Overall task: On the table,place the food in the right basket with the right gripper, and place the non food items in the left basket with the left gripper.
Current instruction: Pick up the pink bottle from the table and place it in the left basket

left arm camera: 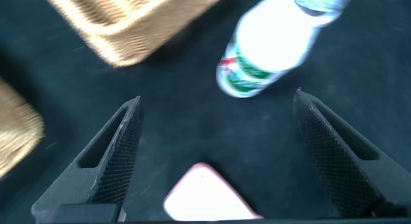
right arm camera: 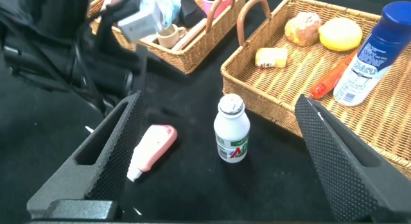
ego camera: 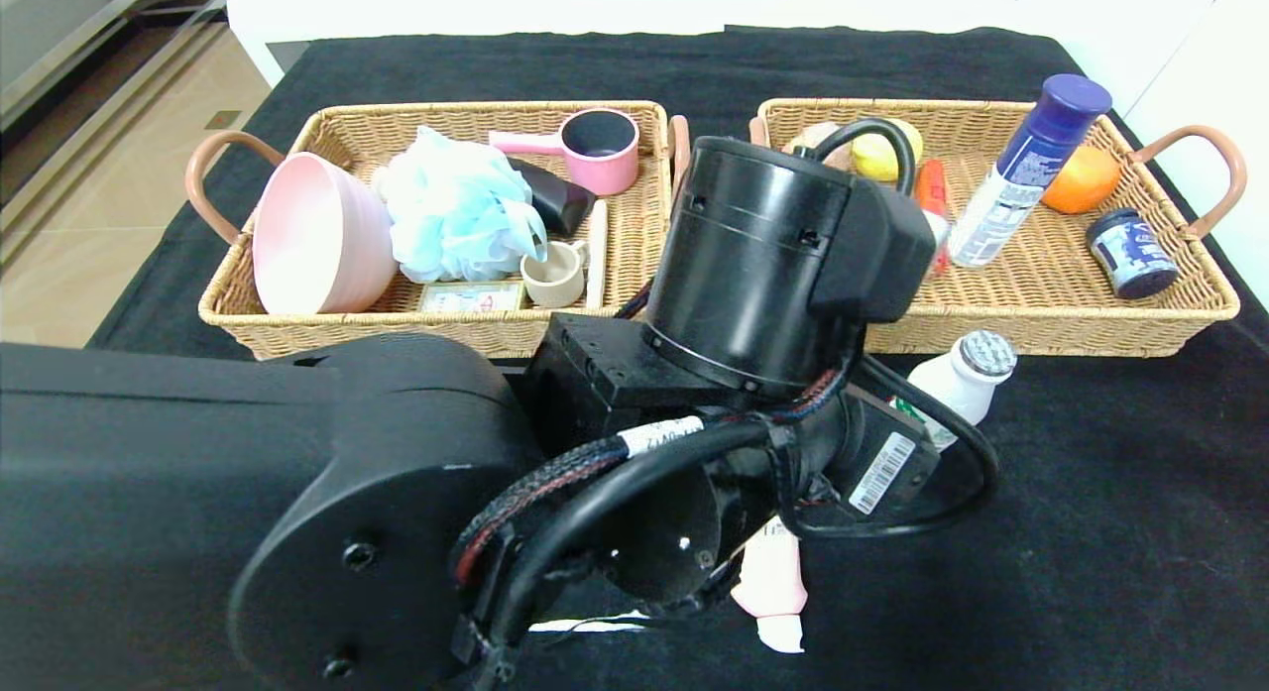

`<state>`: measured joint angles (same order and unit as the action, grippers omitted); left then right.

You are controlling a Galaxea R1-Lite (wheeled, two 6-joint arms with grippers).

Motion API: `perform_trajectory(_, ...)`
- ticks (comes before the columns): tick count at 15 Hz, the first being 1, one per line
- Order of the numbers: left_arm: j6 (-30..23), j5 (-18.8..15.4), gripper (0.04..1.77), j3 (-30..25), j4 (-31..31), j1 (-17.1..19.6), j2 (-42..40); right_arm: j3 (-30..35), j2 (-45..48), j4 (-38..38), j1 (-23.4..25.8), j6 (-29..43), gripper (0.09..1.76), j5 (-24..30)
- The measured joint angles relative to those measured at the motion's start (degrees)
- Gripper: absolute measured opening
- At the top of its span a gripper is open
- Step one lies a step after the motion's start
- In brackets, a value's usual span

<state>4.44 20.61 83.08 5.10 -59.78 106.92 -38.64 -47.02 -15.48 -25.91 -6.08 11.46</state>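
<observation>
My left gripper hangs open just above the table, with the flat pink tube lying between its fingers, untouched. In the head view my left arm hides that gripper; only the tube's capped end shows below it. The small white bottle stands upright in front of the right basket. My right gripper is open and empty, back from the bottle. The pink bowl and blue pouf sit in the left basket. Sausage and spray can lie in the right basket.
The left basket also holds a pink mug, a beige cup and a dark item. A lemon, an orange and a dark jar share the right basket. The baskets' inner handles stand close together without touching.
</observation>
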Motion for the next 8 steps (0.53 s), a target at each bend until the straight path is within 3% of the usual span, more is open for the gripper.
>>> perform_trajectory(4,-6.11,2.43,1.69,0.9,-9.34,-0.22,-1.99,0.2,-0.9,0.27,0.11,-0.04,1.71,-0.09)
perform_trajectory(8,-16.7,6.08,1.7,4.52,-21.32,-0.28,-3.06,0.39,-1.49,0.39,0.16,-0.11,1.71,-0.11)
